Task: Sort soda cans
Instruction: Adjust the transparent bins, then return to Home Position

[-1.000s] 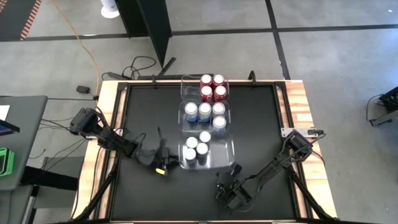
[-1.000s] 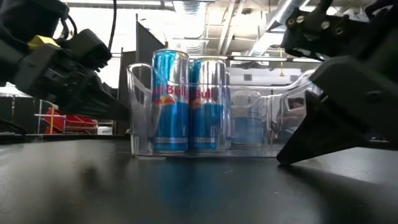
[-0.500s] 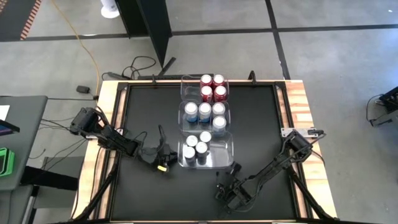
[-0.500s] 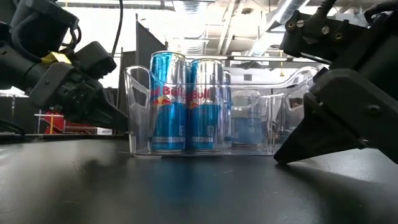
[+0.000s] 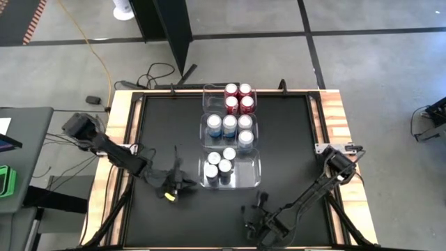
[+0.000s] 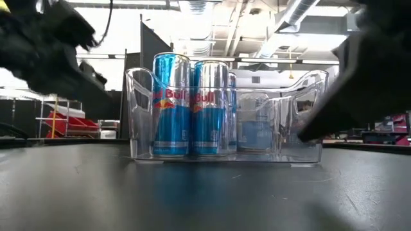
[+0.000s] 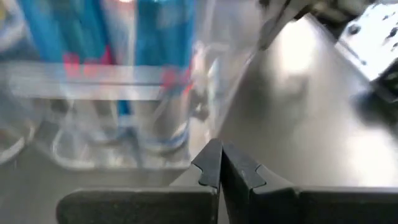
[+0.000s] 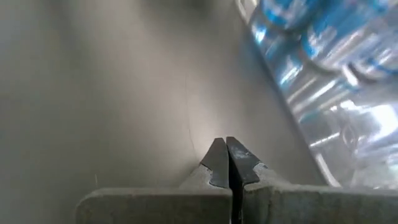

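The left gripper [image 5: 182,183] is seen in the high view low over the black table [image 5: 293,139], just beside the left wall of the nearest clear bin [image 5: 252,169]; in the left wrist view its fingers [image 7: 210,167] are pressed together with nothing between them. The soda cans are all inside 3 bins set in a column down the middle: 4 red cans [image 5: 238,97] in the far bin [image 5: 207,97], 4 light blue cans [image 5: 230,128] in the middle bin [image 5: 204,130], and 4 dark blue cans [image 5: 219,166] in the nearest bin. No can is seen loose on the table, so the sorting is judged to be finished or nearly so, and the step in hand appears to be clearing the arms away. That would be done best by lifting each gripper clear before swinging it, so that the light bin is not nudged and the tall cans inside are not tipped. The right gripper [image 5: 252,217] is placed near the table's front edge, in front of the nearest bin and apart from it, with its fingers [image 8: 219,158] likewise closed on nothing. The colour grouping is shown only by the high view; the low view shows only the nearest bin [image 6: 302,122], but there it can be checked that the blue cans [image 6: 189,106] stand upright.
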